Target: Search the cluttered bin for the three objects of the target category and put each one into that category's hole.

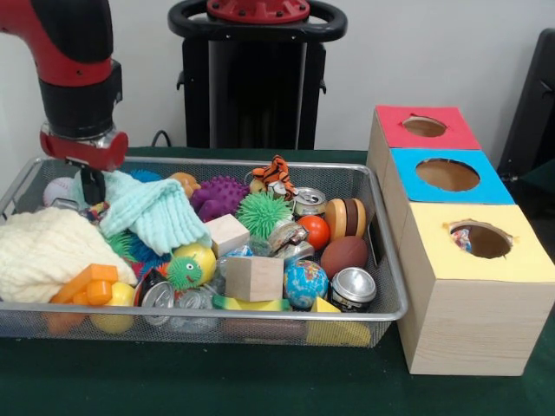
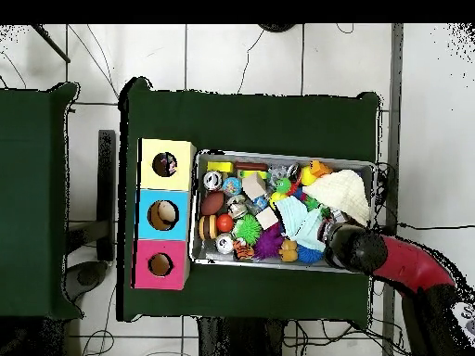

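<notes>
The grey wire-mesh bin (image 1: 260, 328) is full of toys, and it also shows in the overhead view (image 2: 197, 209). My gripper (image 1: 90, 186) reaches down into its far left corner in the front view, beside the mint-green knitted cloth (image 1: 156, 212). In the overhead view the gripper (image 2: 331, 237) is at the bin's lower right corner. A small patch of red, yellow and dark-blue material (image 1: 94, 211) shows just below the gripper, mostly hidden. A bit of dotted cloth (image 1: 462, 239) shows inside the yellow-surrounded hole (image 1: 482, 240) of the nearest wooden box (image 2: 164, 165).
The blue-surrounded hole (image 1: 447, 175) and the red-surrounded hole (image 1: 424, 126) sit behind the yellow one. A cream knitted cloth (image 1: 48, 251) fills the bin's left end. Balls, cans, wooden blocks and a toy tiger (image 1: 275, 175) crowd the rest.
</notes>
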{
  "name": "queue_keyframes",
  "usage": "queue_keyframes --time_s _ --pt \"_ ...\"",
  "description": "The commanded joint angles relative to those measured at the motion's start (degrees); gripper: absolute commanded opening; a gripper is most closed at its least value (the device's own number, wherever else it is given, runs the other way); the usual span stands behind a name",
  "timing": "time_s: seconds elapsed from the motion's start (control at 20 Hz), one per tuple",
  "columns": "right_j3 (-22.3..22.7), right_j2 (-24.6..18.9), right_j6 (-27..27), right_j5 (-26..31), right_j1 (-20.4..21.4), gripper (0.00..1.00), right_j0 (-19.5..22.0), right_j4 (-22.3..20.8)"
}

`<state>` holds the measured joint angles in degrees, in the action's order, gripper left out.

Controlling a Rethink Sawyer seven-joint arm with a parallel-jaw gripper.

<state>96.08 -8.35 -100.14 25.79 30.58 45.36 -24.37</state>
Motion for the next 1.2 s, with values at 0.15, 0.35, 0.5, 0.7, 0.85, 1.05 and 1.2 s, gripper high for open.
queue_keyframes --time_s 0.15,0.35,0.5,0.7,0.85,1.05,1.2 --pt "0.36 -1.51 -3.15 -7.38 -9.18 0.00 0.27 -2.73" --pt "-0.17 -2.23 -2.65 -8.14 -10.47 0.00 0.48 -1.84" --pt "0.99 -3.08 -3.50 -9.53 -11.65 0.00 0.75 -0.90" --pt "4.53 -4.64 -5.19 -10.55 -12.02 0.00 0.69 0.82" --pt "6.66 -6.18 -6.20 -10.48 -12.75 0.00 0.42 2.62" --pt "8.64 -7.40 -7.53 -11.47 -14.06 0.00 -0.10 4.82" --pt "9.73 -6.88 -8.91 -13.29 -14.36 0.00 -1.15 6.12"
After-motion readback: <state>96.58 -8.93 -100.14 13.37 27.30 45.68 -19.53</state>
